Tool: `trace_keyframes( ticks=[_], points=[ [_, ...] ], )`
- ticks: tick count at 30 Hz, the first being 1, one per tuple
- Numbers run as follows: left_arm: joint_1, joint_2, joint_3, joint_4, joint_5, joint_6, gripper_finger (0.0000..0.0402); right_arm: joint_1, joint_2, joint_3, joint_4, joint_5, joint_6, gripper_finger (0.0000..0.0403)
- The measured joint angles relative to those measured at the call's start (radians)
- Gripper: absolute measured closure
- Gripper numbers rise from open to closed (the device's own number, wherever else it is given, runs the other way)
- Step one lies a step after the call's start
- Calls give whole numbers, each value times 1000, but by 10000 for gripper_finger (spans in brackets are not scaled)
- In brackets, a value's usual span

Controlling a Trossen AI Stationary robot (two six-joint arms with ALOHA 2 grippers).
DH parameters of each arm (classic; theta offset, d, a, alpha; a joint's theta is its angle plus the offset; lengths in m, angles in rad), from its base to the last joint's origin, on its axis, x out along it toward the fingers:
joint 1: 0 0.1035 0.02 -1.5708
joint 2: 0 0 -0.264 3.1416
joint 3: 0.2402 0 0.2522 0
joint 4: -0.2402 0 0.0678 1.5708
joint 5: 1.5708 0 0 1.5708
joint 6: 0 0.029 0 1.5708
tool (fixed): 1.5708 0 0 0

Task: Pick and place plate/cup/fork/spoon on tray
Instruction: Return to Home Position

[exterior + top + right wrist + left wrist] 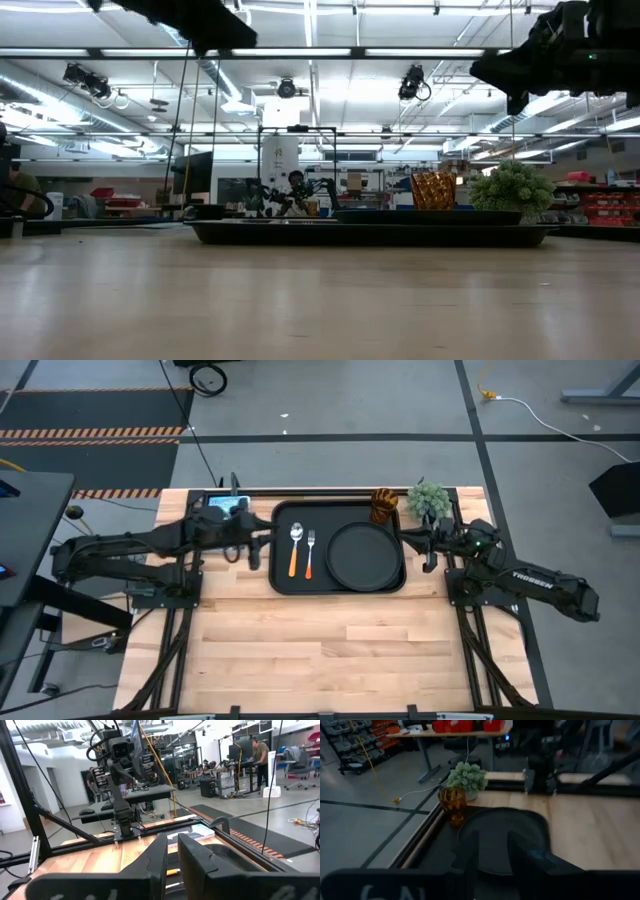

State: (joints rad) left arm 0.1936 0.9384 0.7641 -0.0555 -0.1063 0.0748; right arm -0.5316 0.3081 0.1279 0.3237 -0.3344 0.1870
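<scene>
The black tray (283, 582) lies at the table's far middle. On it lie the yellow-orange-handled spoon (295, 548), the reddish-orange-handled fork (310, 552) beside it, and the round black plate (365, 555) on the right half. The amber cup (385, 506) stands upright in the tray's far right corner and also shows in the left wrist view (452, 805). My left gripper (256, 550) hovers at the tray's left edge, narrowly open and empty. My right gripper (428, 552) hovers at the tray's right edge, shut and empty.
A small green plant (428, 498) stands on the table just past the tray's far right corner, next to the cup. A book with a blue-and-white cover (225, 505) lies at the far left. Bare wood (330, 650) stretches over the table's near half.
</scene>
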Motion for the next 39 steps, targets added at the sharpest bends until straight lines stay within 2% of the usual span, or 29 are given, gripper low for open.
trace_keyframes(
  ticks=[5, 11, 19, 23, 27, 31, 35, 39],
  points=[
    [0, -178, -111, 6, 7, -70, 292, 0, -34, -18, 0, 0, -7, 353],
    [-2, -398, -262, 115, 62, -152, 292, 0, -49, -37, 3, -7, -1, 353],
    [-2, -637, -399, 146, 80, -253, 292, 0, -49, -70, -10, -7, 109, 353],
    [-26, -736, -475, 159, 86, -285, 292, 1, -49, -122, 42, 66, 134, 353],
    [-62, -804, -528, 156, 87, -307, 292, 2, -47, -121, 93, 153, 159, 353],
    [-103, -844, -565, 150, 86, -323, 292, 2, -47, -121, 128, 184, 150, 353],
    [-146, -871, -610, 163, 70, -314, 292, 2, -47, -121, 128, 184, 75, 353],
    [-178, -903, -645, 168, 15, -253, 292, 2, -47, -121, 128, 184, -66, 353]
  ],
)
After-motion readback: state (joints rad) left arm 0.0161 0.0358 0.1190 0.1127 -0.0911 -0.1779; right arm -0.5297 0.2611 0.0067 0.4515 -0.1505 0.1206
